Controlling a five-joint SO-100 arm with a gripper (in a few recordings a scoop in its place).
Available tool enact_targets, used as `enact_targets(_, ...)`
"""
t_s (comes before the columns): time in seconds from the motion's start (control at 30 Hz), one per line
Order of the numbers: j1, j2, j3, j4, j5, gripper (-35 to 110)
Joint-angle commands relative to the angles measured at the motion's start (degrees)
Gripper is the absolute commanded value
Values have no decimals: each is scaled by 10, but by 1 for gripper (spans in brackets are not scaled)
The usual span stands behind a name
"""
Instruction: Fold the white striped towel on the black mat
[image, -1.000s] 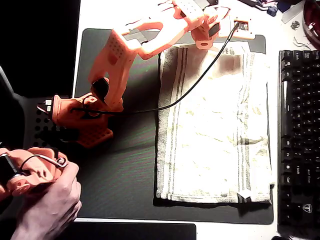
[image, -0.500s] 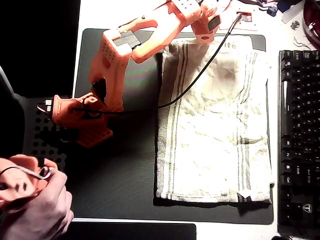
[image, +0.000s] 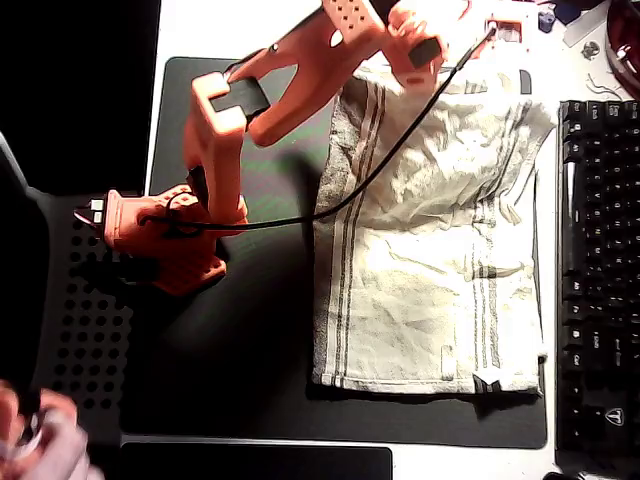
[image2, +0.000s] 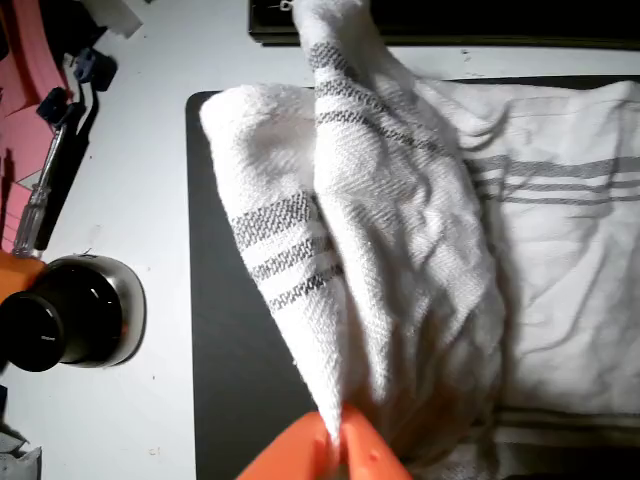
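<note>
One orange arm (image: 240, 130) reaches over the top edge of the black mat (image: 250, 360), its fingers (image2: 335, 447) pinched shut on a bunched fold of the white striped towel (image: 430, 260). That end is lifted and crumpled; the rest lies flat on the mat's right half, beside a black keyboard (image: 598, 260) on the table (image2: 120, 260).
</note>
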Motion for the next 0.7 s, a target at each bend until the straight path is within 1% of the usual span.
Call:
enact_targets(0.0, 45, 64, -17, 17, -38, 0)
enact_targets(0.37, 255, 141, 33, 18, -175, 0)
enact_targets(0.53, 370, 153, 83, 13, -231, 0)
enact_targets(0.67, 461, 157, 169, -39, -288, 0)
